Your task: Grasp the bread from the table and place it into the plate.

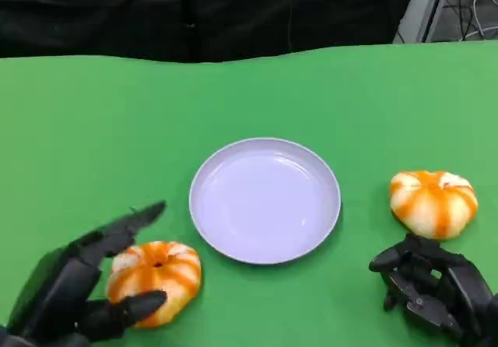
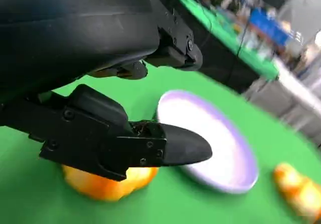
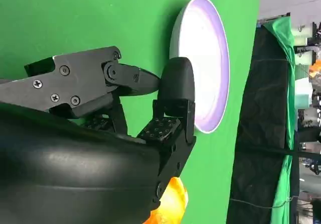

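Observation:
A round orange-and-white striped bread (image 1: 156, 278) lies on the green table near the front left, also seen as the bread (image 2: 108, 185) under my left hand's thumb. My left hand (image 1: 82, 291) is above it with fingers spread, one finger stretched past its far side and the thumb at its near side; the bread rests on the table, not lifted. The empty lilac plate (image 1: 264, 230) sits in the middle, its rim (image 2: 235, 181) just beyond the bread. My right hand (image 1: 434, 283) hovers at the front right with fingers curled in, holding nothing.
A second striped bread (image 1: 433, 201) lies right of the plate, just beyond my right hand, and shows as the bread (image 3: 173, 201) past that hand's shell. The plate (image 3: 216, 38) lies ahead of the right fingers. Black curtain bounds the table's far edge.

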`<action>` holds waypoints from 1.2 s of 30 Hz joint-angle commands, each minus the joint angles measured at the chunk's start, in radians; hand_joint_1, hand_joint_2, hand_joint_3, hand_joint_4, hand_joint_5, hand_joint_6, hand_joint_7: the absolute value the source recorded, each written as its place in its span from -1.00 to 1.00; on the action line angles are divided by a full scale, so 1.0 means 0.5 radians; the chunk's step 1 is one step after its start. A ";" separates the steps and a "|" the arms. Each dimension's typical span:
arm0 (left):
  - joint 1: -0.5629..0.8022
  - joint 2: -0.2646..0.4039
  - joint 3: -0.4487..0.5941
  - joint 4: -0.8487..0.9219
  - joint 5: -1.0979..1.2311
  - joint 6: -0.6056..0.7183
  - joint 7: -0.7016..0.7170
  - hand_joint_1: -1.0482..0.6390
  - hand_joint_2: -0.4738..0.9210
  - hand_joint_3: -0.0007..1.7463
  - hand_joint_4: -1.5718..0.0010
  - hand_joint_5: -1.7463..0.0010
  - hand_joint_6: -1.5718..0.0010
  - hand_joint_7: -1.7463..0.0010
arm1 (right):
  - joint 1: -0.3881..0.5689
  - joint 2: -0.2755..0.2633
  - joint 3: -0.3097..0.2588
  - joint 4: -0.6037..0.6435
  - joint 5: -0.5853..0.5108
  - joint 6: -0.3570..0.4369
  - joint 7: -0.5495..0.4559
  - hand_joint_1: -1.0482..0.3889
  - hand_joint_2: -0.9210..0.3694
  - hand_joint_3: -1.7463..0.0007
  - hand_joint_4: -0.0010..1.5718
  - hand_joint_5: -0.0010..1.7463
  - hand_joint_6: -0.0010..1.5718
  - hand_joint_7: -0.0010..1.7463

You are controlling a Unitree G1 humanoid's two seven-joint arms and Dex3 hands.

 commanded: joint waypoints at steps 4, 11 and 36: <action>0.038 0.192 -0.191 -0.292 0.255 0.360 -0.056 -0.92 1.00 -0.40 0.45 0.98 0.50 0.99 | 0.022 -0.015 0.002 -0.022 -0.004 0.015 -0.013 0.11 -1.00 0.46 -0.17 1.00 -0.08 0.29; -0.010 0.340 -0.412 -0.425 0.353 0.728 -0.281 -0.96 1.00 -0.33 0.45 0.99 0.50 0.99 | 0.031 -0.013 0.004 -0.040 -0.006 0.020 -0.017 0.12 -1.00 0.46 -0.16 1.00 -0.08 0.29; -0.220 0.510 -0.765 -0.238 0.432 1.182 -0.337 -0.90 1.00 -0.39 0.42 0.99 0.51 1.00 | 0.050 -0.013 0.016 -0.067 -0.009 0.025 -0.027 0.10 -1.00 0.47 -0.18 1.00 -0.08 0.28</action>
